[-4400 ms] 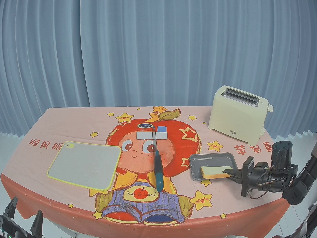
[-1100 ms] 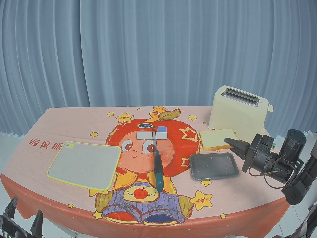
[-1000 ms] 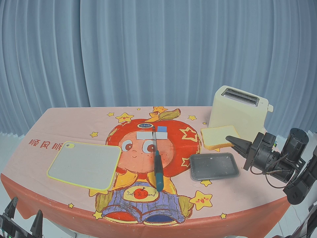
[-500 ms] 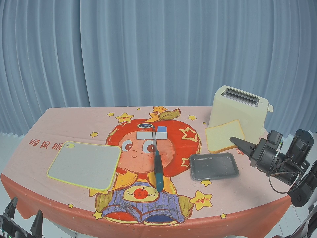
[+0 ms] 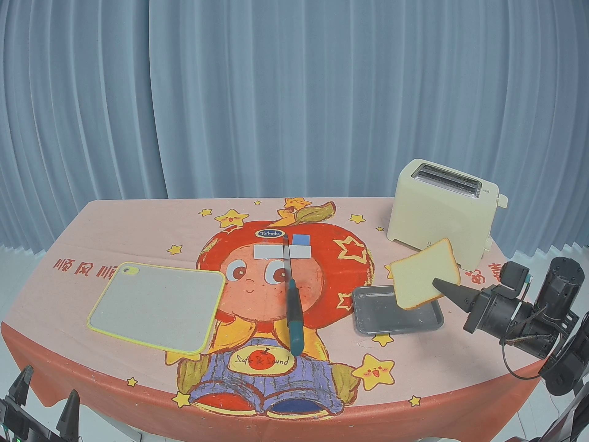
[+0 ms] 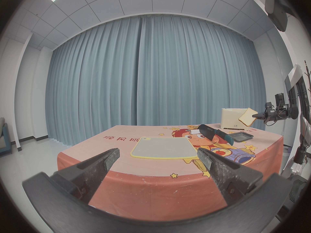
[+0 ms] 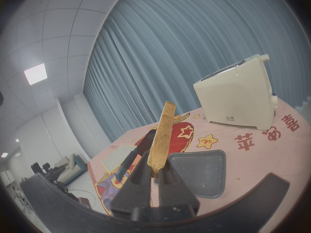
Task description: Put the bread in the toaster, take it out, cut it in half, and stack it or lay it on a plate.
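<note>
My right gripper (image 5: 443, 287) (image 7: 156, 169) is shut on one edge of the bread slice (image 5: 424, 274) (image 7: 162, 134), which hangs tilted in the air above the grey tray (image 5: 392, 311) (image 7: 198, 172) and in front of the cream toaster (image 5: 443, 211) (image 7: 238, 94). The toaster's slots are bare. A teal-handled knife (image 5: 292, 299) lies in the middle of the table. The cutting board (image 5: 158, 306) (image 6: 164, 147) with a yellow-green rim lies at the left. My left gripper (image 5: 44, 399) (image 6: 158, 165) stands open just beyond the table's front left edge, holding nothing.
A white and blue block (image 5: 283, 250) props the knife's blade near the table's middle. The table (image 5: 153, 228) has a cartoon cloth, and a blue curtain hangs behind. The toaster stands close to the back right edge.
The right gripper lifted the bread off the tray, carried it up toward the toaster, then drew back a little and turned the slice from flat to tilted on edge. The left arm kept still.
</note>
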{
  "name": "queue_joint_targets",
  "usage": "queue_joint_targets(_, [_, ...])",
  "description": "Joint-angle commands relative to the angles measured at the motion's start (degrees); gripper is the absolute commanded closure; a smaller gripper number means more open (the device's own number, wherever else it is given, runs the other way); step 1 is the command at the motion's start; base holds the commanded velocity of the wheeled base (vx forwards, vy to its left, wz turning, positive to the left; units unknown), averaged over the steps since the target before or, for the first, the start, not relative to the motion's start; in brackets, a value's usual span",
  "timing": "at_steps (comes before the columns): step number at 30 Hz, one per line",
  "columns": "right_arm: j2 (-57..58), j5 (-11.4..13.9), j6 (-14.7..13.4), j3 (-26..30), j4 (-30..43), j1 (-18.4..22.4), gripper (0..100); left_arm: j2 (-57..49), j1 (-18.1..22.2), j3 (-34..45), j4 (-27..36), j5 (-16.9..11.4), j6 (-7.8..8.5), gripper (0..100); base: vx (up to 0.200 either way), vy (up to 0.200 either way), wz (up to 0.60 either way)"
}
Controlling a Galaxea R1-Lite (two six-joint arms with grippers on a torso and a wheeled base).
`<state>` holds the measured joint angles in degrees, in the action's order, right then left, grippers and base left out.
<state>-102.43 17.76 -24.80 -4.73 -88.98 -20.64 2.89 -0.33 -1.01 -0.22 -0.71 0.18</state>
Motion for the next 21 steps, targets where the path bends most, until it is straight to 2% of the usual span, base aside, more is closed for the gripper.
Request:
queue_joint_targets(1, [0.4, -1.2, 3.3, 0.6, -0.4, 0.1, 100, 0.0, 0.0, 1.0, 0.0, 0.0, -0.01, 0, 0.000, 0.000, 0.00])
queue_joint_targets(5, [0.1, -3.1, 6.8, 0.7, -0.4, -0.1, 100, 0.0, 0.0, 1.0, 0.0, 0.0, -0.01, 0, 0.000, 0.000, 0.00])
queue_joint_targets(9, [-0.1, -3.2, 8.7, 0.0, -0.4, 0.2, 100, 0.0, 0.0, 1.0, 0.0, 0.0, -0.01, 0, 0.000, 0.000, 0.00])
queue_joint_targets(18, [0.1, -3.3, 10.6, -1.5, -0.5, 0.7, 100, 0.0, 0.0, 1.0, 0.0, 0.0, -0.01, 0, 0.000, 0.000, 0.00])
queue_joint_targets(21, [0.6, -3.3, 10.6, -2.7, -0.5, 2.8, 100, 0.0, 0.0, 1.0, 0.0, 0.0, -0.01, 0, 0.000, 0.000, 0.00])
